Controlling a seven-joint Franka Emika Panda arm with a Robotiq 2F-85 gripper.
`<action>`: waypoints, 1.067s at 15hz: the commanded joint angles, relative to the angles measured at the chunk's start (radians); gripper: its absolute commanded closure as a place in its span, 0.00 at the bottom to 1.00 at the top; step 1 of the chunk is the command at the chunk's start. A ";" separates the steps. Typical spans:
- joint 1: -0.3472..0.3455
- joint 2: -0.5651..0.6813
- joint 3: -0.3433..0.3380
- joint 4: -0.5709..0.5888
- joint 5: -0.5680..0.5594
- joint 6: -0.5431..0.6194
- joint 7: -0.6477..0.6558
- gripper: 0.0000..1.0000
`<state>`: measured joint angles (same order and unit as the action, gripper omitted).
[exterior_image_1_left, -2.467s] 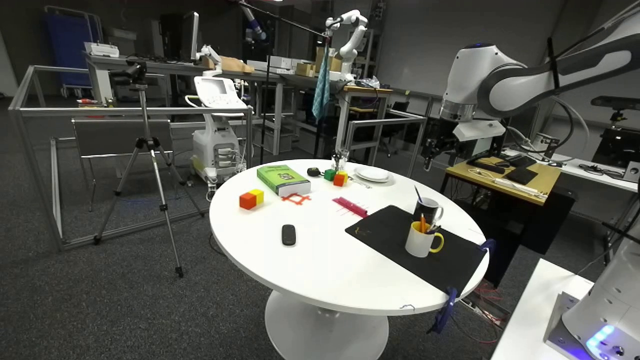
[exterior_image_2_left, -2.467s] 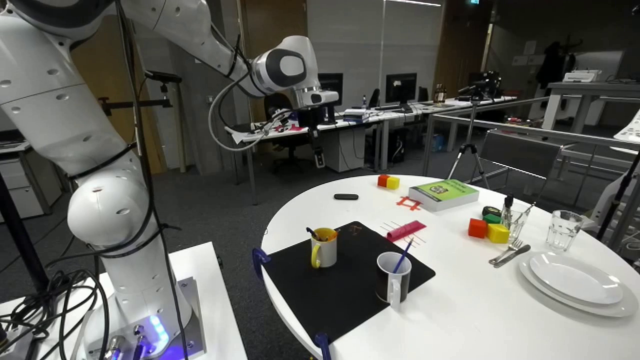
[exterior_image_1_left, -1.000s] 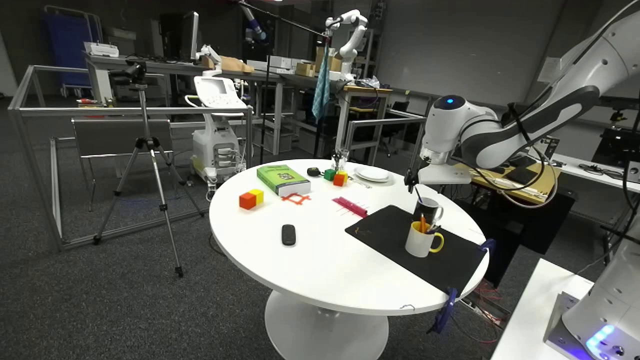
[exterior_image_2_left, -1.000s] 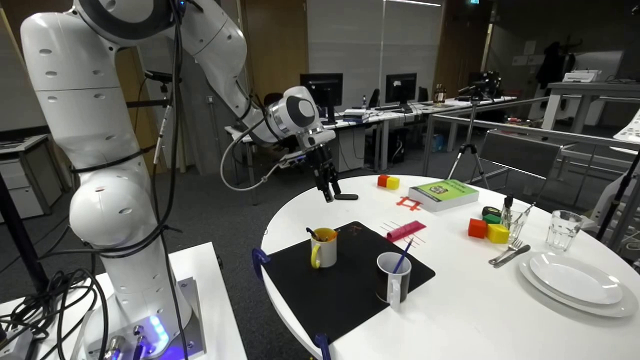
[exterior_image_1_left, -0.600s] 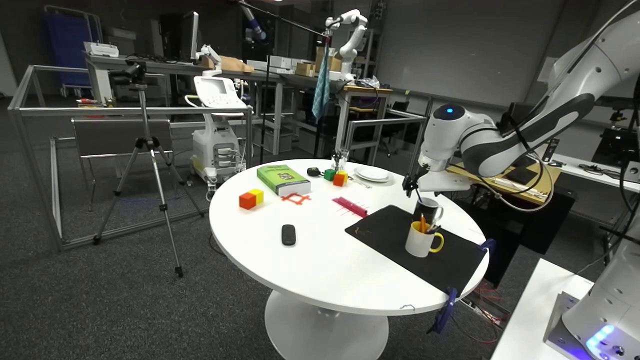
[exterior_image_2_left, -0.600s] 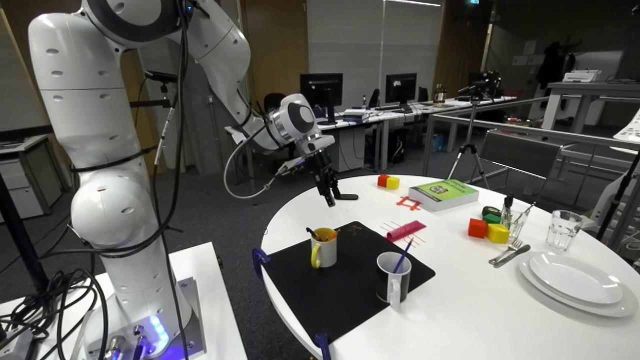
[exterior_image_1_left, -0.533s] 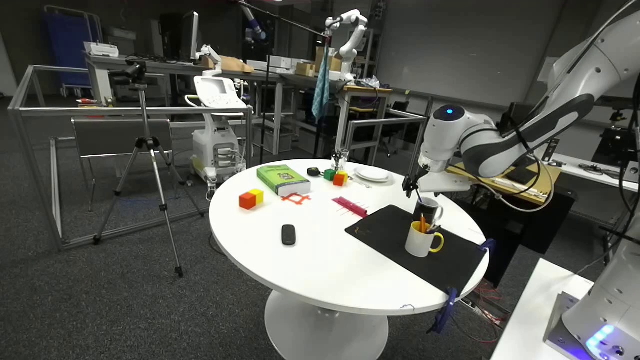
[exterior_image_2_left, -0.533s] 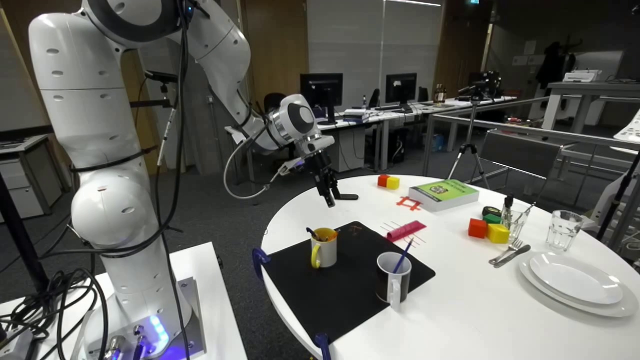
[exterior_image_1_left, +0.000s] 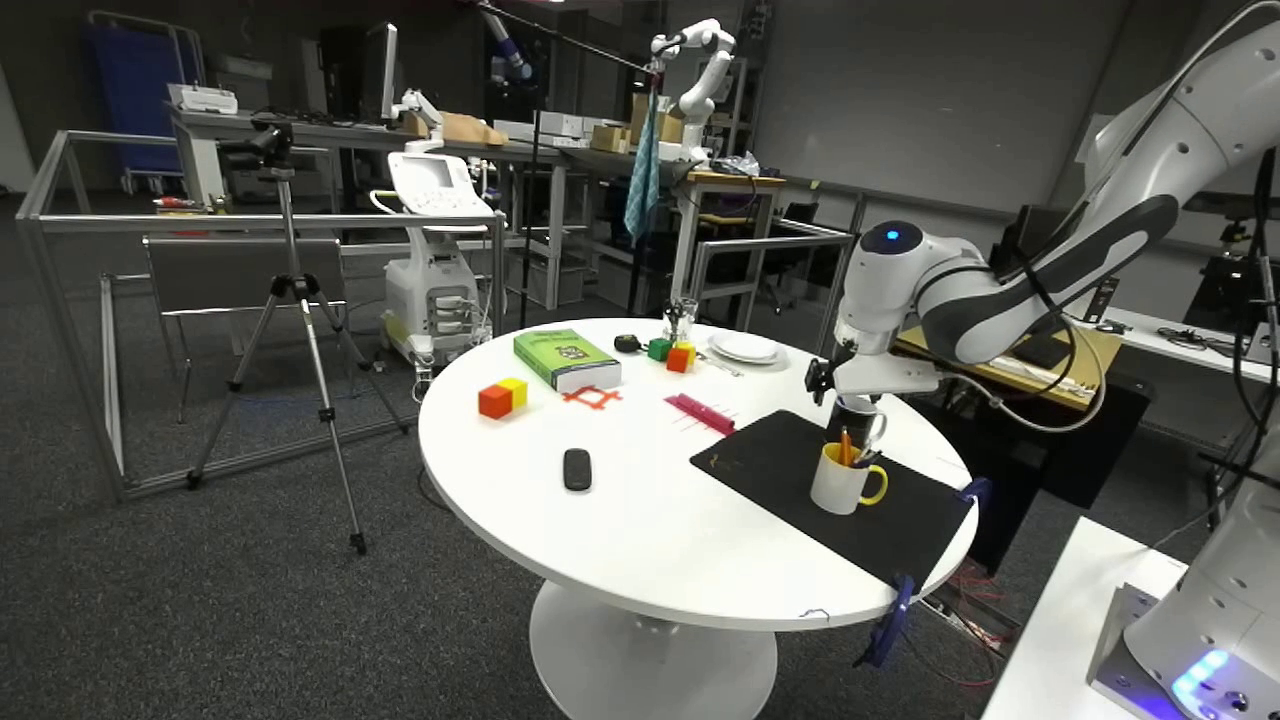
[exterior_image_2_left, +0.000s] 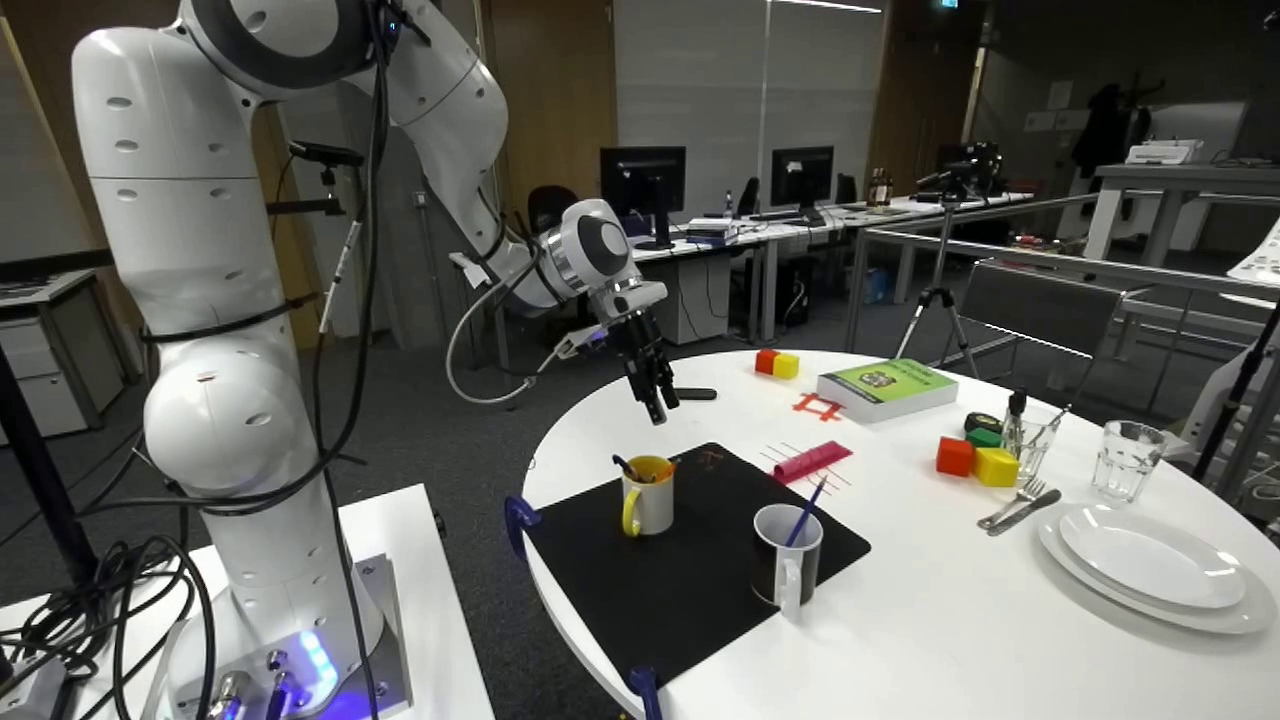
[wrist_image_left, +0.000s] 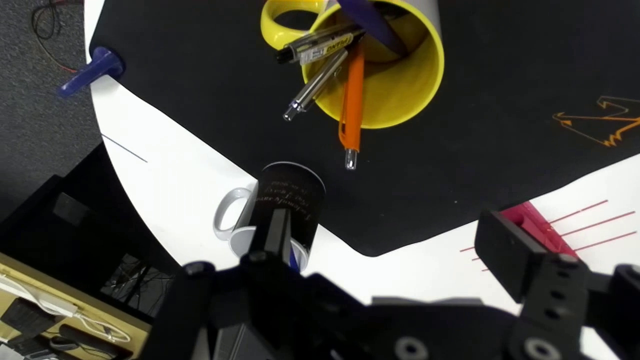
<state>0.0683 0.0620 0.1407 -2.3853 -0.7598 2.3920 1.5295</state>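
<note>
Plainly, the end effector (wrist_image_left: 385, 225) hangs above the table (exterior_image_1_left: 620, 540) with its two fingers (wrist_image_left: 507, 255) wide apart, nothing between them and no contact that the pictures show. With that gap as the clock's centre in the wrist view, the white mug (wrist_image_left: 400, 95) with a yellow inside stands at twelve o'clock on the black mat (wrist_image_left: 475, 165), an orange pen (wrist_image_left: 354, 100) and a silver pen (wrist_image_left: 316, 85) poking past its rim toward six and seven. Between nine and ten, at the mat's edge, is the black mug (wrist_image_left: 300, 200), partly behind a finger; at three lies a pink roll (wrist_image_left: 546, 230). Working well here would, I judge, mean coming down slowly and straight, watching both fingertips (exterior_image_2_left: 656, 412), because a sideways brush could tip a mug or scatter the pens. Height is hard to read in the wrist view, whereas in an exterior view the white mug sits at six o'clock from those fingertips with a visible gap between. There the blue pencil (exterior_image_2_left: 807, 512) leans up out of the black mug, where the wrist view gives only a sliver; the lettering (wrist_image_left: 285, 191) on that mug shows only from the wrist. Both exterior views add the green book (exterior_image_1_left: 567, 355), the coloured blocks (exterior_image_1_left: 495, 402) and the plates (exterior_image_1_left: 745, 347), all outside the wrist view.
</note>
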 joint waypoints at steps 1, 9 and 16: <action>0.023 0.036 -0.031 -0.006 -0.060 0.000 0.076 0.00; 0.041 0.090 -0.067 -0.005 -0.154 0.013 0.184 0.00; 0.040 0.117 -0.070 -0.006 -0.179 0.030 0.203 0.00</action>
<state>0.0920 0.1714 0.0893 -2.3855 -0.9079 2.3985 1.7078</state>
